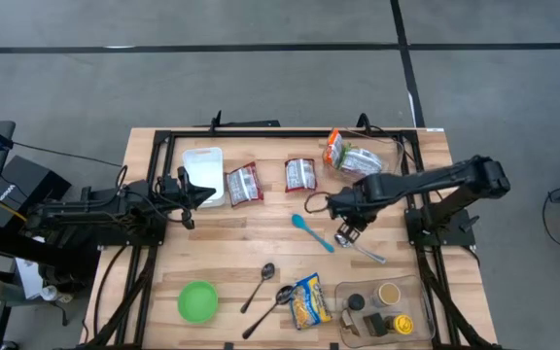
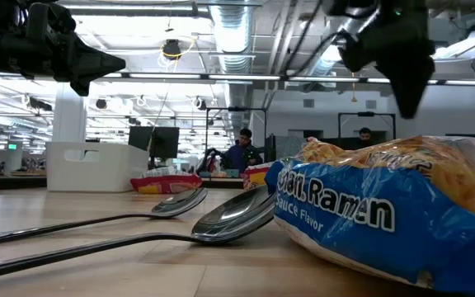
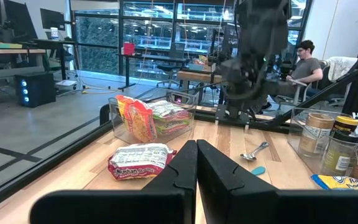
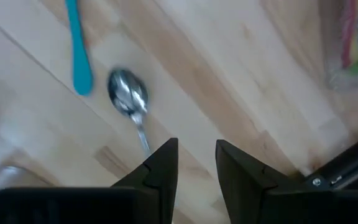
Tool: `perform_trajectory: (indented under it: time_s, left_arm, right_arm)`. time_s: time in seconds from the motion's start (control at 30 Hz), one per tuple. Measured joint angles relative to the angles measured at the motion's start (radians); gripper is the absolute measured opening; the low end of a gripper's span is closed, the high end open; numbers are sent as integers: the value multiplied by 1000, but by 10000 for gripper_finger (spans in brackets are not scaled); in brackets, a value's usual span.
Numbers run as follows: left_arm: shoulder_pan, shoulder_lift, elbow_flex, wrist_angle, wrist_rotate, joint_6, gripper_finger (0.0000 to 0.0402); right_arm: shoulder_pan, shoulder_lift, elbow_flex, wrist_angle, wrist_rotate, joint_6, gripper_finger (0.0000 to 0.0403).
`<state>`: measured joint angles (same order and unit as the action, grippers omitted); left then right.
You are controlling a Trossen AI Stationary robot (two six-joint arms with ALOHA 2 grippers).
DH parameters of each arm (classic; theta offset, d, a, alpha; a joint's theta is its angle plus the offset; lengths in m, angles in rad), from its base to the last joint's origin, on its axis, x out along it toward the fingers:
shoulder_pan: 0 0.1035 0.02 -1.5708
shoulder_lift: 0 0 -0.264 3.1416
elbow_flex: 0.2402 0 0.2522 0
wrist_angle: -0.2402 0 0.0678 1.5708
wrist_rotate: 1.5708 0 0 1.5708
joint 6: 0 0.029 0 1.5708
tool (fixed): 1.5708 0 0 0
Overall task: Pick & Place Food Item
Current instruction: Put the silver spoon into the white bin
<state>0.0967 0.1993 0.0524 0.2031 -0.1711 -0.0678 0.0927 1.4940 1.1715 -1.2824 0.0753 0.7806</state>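
Two red-and-white noodle packets (image 1: 244, 184) (image 1: 300, 174) lie flat at the table's middle far side. A blue-and-yellow ramen packet (image 1: 309, 299) (image 2: 386, 206) lies near the front edge. More packets sit in a clear bin (image 1: 358, 156) at the far right. My right gripper (image 1: 346, 233) (image 4: 196, 158) points down, open and holding nothing, above a metal spoon (image 4: 128, 93) beside a blue spoon (image 4: 78, 43). My left gripper (image 1: 207, 192) (image 3: 196, 168) is shut and level at the left, next to a white bin (image 1: 203, 175).
A green bowl (image 1: 197, 300) stands front left. Two metal spoons (image 1: 259, 285) (image 1: 275, 301) lie beside the ramen packet. A clear tray with jars (image 1: 387, 306) stands at the front right. A black frame (image 1: 261, 131) runs along the table's far edge.
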Motion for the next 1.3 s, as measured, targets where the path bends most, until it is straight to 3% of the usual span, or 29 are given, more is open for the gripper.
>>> perform_trajectory:
  time_s: [0.13, 0.33, 0.57, 0.9, 1.3]
  left_arm:
    - [0, 0, 0, 0, 0, 0, 3]
    - [0, 0, 0, 0, 0, 0, 3]
    - [0, 0, 0, 0, 0, 0, 3]
    - [0, 0, 0, 0, 0, 0, 3]
    - [0, 0, 0, 0, 0, 0, 3]
  right_arm:
    - [24, 0, -79, 20, -32, -62, 102]
    - [31, 0, -219, 262, -146, -98, 102]
    - [31, 0, -317, 308, -155, -116, 102]
    - [108, 0, -343, 424, -155, -134, 102]
    - [135, 0, -343, 435, -105, -91, 102]
